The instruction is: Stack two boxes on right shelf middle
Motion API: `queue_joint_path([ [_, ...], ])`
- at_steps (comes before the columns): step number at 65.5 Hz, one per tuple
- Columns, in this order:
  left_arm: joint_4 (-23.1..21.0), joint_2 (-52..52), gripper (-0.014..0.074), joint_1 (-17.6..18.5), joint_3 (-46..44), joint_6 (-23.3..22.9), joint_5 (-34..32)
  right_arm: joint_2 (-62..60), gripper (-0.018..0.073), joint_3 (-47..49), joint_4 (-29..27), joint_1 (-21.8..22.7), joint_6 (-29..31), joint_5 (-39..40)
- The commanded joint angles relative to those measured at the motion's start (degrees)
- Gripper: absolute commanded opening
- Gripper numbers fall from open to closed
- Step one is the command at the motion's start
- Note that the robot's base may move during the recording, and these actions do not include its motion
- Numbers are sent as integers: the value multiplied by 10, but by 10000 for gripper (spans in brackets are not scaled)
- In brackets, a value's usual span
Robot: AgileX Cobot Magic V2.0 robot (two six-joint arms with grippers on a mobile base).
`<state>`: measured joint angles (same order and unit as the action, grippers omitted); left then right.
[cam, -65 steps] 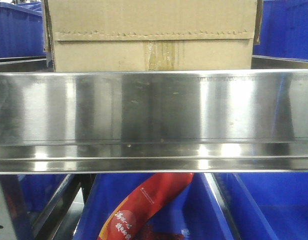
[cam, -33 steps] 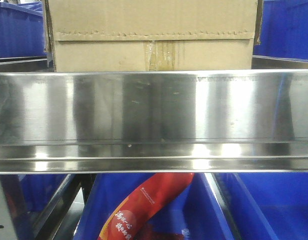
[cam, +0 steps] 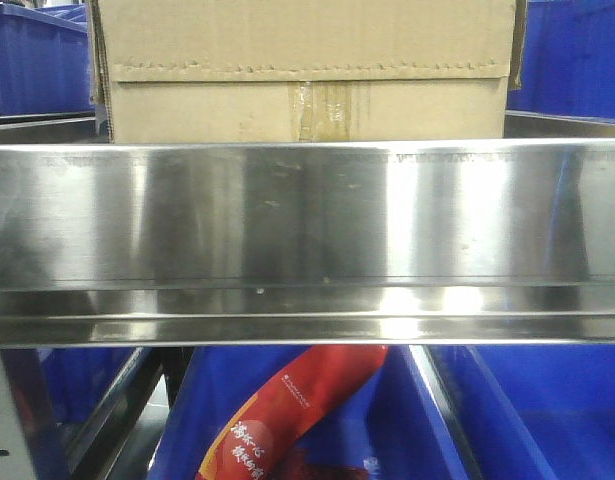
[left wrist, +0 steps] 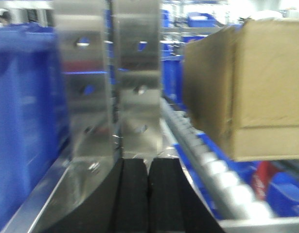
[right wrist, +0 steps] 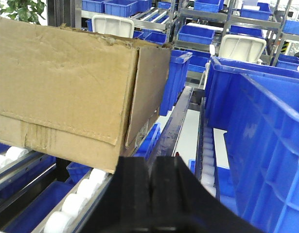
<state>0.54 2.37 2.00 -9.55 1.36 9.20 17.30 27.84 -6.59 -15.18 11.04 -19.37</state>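
A brown cardboard box with a jagged seam and a tape strip stands on the steel shelf, behind its shiny front rail. In the left wrist view the box is to the right, resting on white roller tracks. My left gripper is shut on nothing, low beside a steel upright and left of the box. From the right wrist camera the box is at the left. My right gripper is shut and empty, just past the box's near corner.
Blue plastic bins flank the box: one at the left and a large one at the right. A perforated steel upright stands ahead of the left gripper. Below the rail, a red packet lies in a blue bin.
The box and the rail stay where they were. Only the reflections on the rail have shifted slightly.
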Motion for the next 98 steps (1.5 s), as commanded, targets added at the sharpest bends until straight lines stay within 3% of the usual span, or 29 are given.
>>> queue_joint_path([
  [1,-5,-24,-111,-16,46,3,-40,-2,-151,-1,6,1,1,15],
  [10,-5,-24,-111,-19,95,3,-125,-3,-151,-1,6,1,1,14],
  [13,-5,-24,-111,-19,95,3,-89,-3,-151,-1,6,1,1,15],
  [78,-5,-24,-111,-19,95,3,-100,-3,-151,-1,5,1,0,14],
  [85,-5,-24,-111,-19,95,3,-100,-5,-151,-1,5,23,-4,18],
  [98,-5,-24,-111,-19,95,3,-100,-30,-151,-53,13,102,-67,63],
])
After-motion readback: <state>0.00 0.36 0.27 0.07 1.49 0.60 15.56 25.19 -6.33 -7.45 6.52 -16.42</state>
